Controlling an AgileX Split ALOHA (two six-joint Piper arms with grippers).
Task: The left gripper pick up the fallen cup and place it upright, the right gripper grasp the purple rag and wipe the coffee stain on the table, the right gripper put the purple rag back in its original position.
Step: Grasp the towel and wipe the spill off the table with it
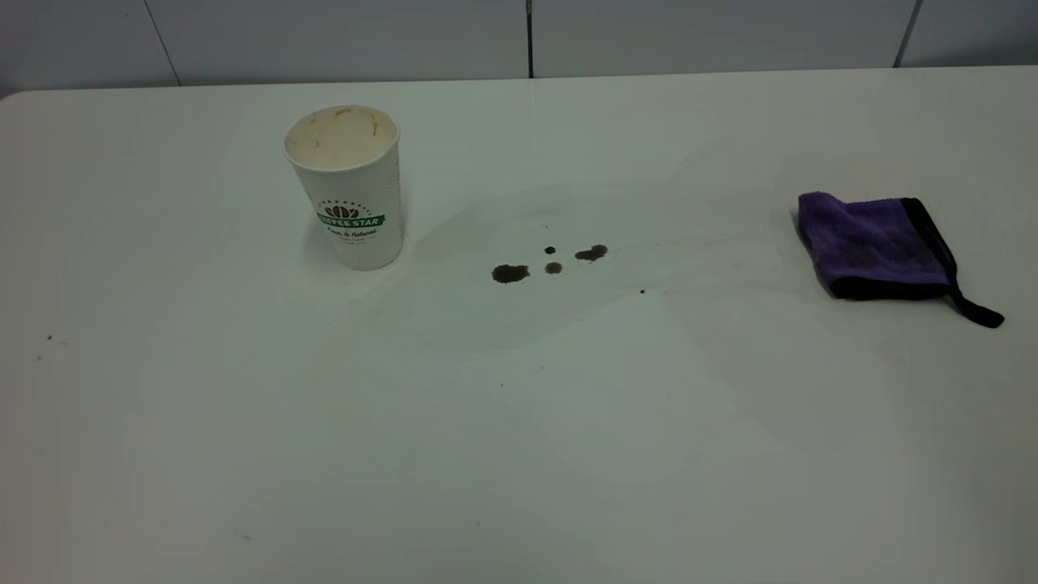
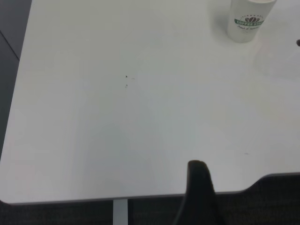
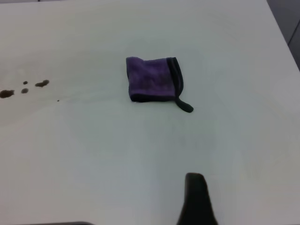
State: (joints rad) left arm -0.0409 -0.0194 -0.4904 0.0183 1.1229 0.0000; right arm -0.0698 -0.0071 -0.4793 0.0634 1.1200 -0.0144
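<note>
The white cup (image 1: pixel 350 191) with the green band logo stands upright at the back left of the table (image 1: pixel 519 454), its stained mouth facing up. It also shows in the left wrist view (image 2: pixel 247 21). The coffee stain (image 1: pixel 511 273) is a few dark blotches at the table's middle, to the right of the cup. It also shows in the right wrist view (image 3: pixel 41 84). The purple rag (image 1: pixel 876 243) lies folded at the right; it also shows in the right wrist view (image 3: pixel 152 78). Neither arm shows in the exterior view. The left gripper (image 2: pixel 198 168) hovers by the table's near edge, far from the cup. The right gripper (image 3: pixel 194 180) is well short of the rag.
A tiny dark speck (image 1: pixel 642 290) lies just right of the stain. Two small specks (image 1: pixel 49 338) mark the table's left side. A grey wall (image 1: pixel 519 36) runs behind the table's back edge.
</note>
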